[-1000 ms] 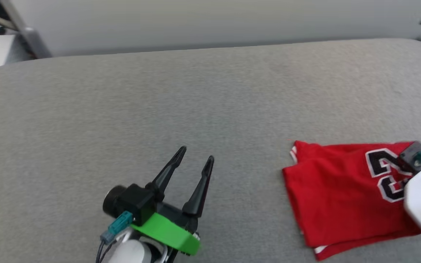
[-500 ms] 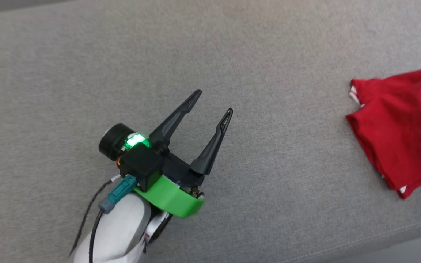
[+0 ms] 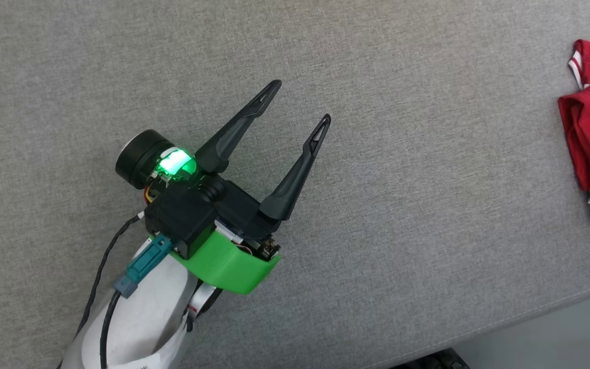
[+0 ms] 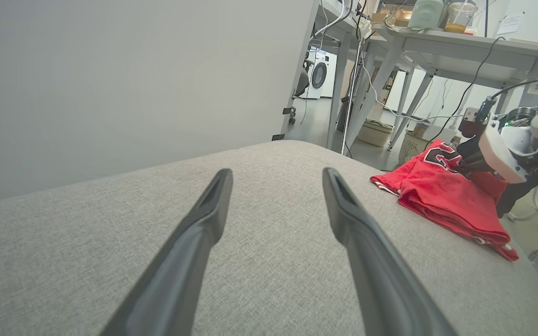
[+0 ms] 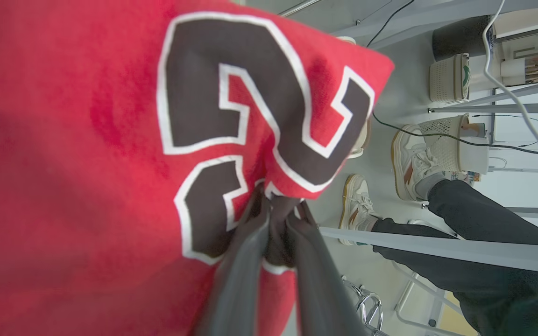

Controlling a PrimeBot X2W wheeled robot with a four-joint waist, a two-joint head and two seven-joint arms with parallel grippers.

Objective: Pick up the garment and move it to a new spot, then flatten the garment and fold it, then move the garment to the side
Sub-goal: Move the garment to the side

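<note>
R hand (image 5: 280, 201) pinches garment (image 5: 87, 140); L hand (image 3: 300, 102) spread.

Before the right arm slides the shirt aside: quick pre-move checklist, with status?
1. Right gripper shut on garment: ok, pinching fabric at the lettering.
2. Left gripper clear of garment: ok, open, over bare grey cushion.
3. Fold intact: cannot tell, cloth bunches at the grip.
4. Garment fully on cushion: cannot tell, one end lies near the edge.
5. Person's feet clear of the arm's path: cannot tell, they stand on the floor close by.
</note>
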